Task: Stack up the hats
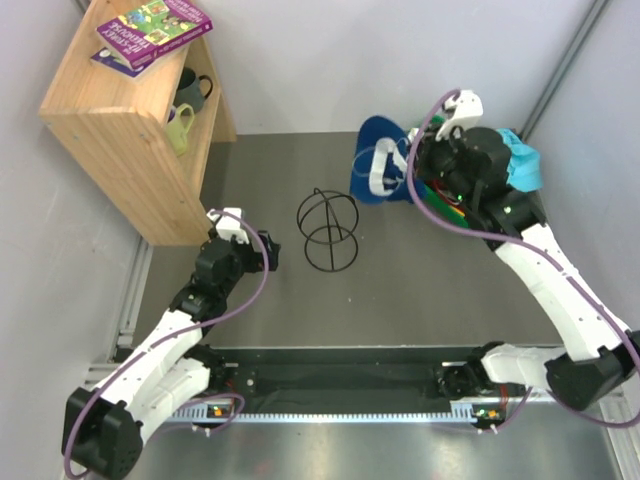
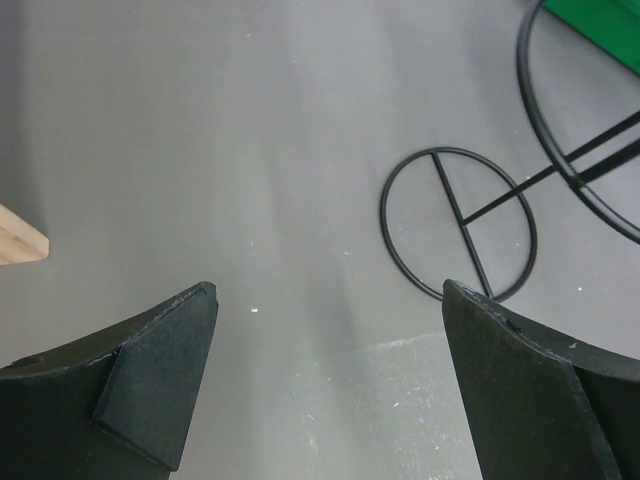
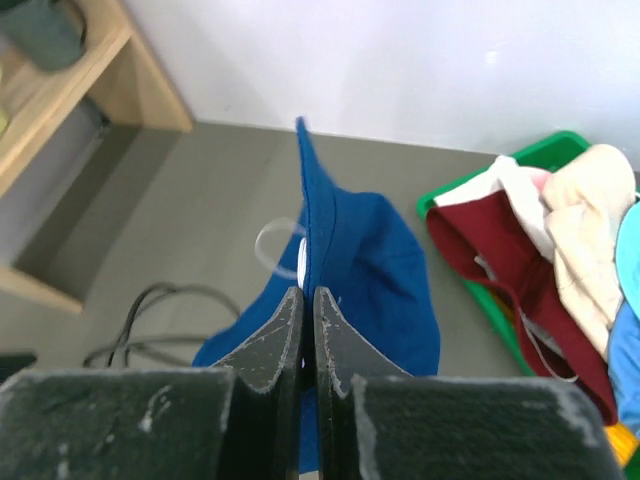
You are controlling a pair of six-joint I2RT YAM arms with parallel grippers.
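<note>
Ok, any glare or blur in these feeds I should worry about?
Top external: evenly lit, with a bright strip on the near rail. Left wrist: wire stand sharp, pale sheen on the table. Right wrist: blue hat clear, jaws soft up close.

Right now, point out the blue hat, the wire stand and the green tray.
blue hat (image 3: 370, 270), right wrist view, broad cloth face.
wire stand (image 2: 462, 222), left wrist view, smaller ring's crossbar.
green tray (image 3: 555, 145), right wrist view, far corner rim.
</note>
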